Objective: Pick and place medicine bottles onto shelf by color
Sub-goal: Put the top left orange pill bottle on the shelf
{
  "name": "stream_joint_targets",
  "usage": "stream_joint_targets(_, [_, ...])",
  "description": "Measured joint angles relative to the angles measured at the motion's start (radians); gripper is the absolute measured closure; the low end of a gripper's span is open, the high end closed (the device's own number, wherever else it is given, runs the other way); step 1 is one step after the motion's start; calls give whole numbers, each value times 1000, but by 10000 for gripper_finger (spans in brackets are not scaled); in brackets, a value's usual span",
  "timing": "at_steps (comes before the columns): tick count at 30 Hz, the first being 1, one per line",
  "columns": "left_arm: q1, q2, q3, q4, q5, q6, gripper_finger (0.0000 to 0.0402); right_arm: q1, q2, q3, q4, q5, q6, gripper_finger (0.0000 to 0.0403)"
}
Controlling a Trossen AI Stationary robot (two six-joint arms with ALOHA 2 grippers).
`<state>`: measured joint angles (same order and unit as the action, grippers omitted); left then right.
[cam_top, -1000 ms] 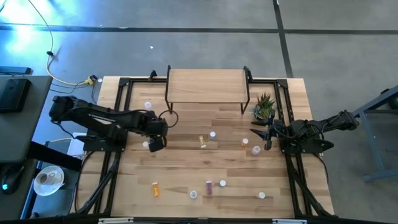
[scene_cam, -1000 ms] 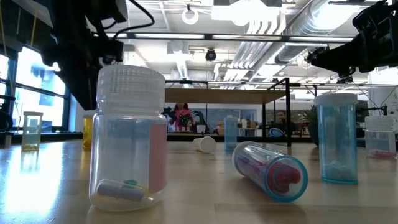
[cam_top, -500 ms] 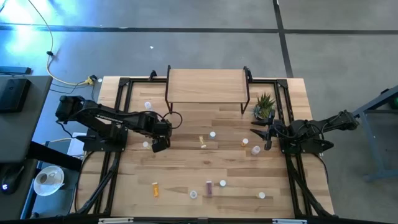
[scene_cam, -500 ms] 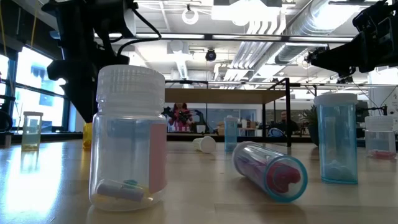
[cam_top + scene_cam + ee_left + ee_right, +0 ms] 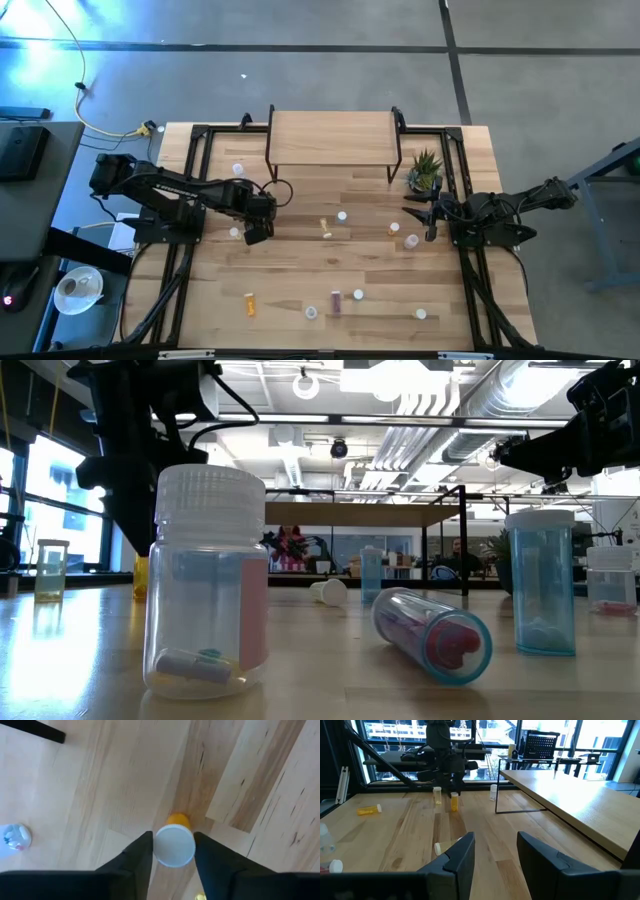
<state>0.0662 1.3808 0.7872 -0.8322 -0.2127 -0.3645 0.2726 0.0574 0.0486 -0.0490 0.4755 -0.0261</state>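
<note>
The left gripper [image 5: 173,851] stood over the left-centre of the plank table [image 5: 300,265], its 2 fingers [image 5: 137,857] closed in against the white cap of an upright orange medicine bottle [image 5: 173,844] that still stood on the wood. The grip looked only just made, so squeezing it firm and square on the cap before lifting straight up would probably serve best; a skewed pinch on so small a bottle could tip it or let it slip. From there the bottle would need to go to the far centre, onto the shelf [image 5: 332,138], whose wooden top was bare.

The right gripper [image 5: 428,214] waited at the right side, near the green potted plant [image 5: 424,172], its fingers [image 5: 461,854] parted with nothing between them.

Other medicine bottles lay scattered about: a clear one [image 5: 208,596] upright at the near edge, a blue one [image 5: 432,633] on its side beside it, a tall blue one [image 5: 543,581] upright to the right, and an orange one [image 5: 249,303] lying near-left.

The table was of pale wooden planks, set on a grey floor. Beyond it lay a bright open hall with ceiling ducts and windows.
</note>
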Motion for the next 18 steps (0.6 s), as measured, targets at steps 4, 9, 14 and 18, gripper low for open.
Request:
stream_joint_targets(4, [0,0,0,0,-1,0,298,0,0,0,0,0,0,263])
stream_joint_targets(9, [0,0,0,0,4,0,294,0,0,0,0,0,0,263])
stream_joint_targets(14, [0,-8,7,-7,67,8,289,0,0,0,0,0,0,263])
stream_joint_targets(18, [0,-10,64,-16,80,46,290,0,0,0,0,0,0,263])
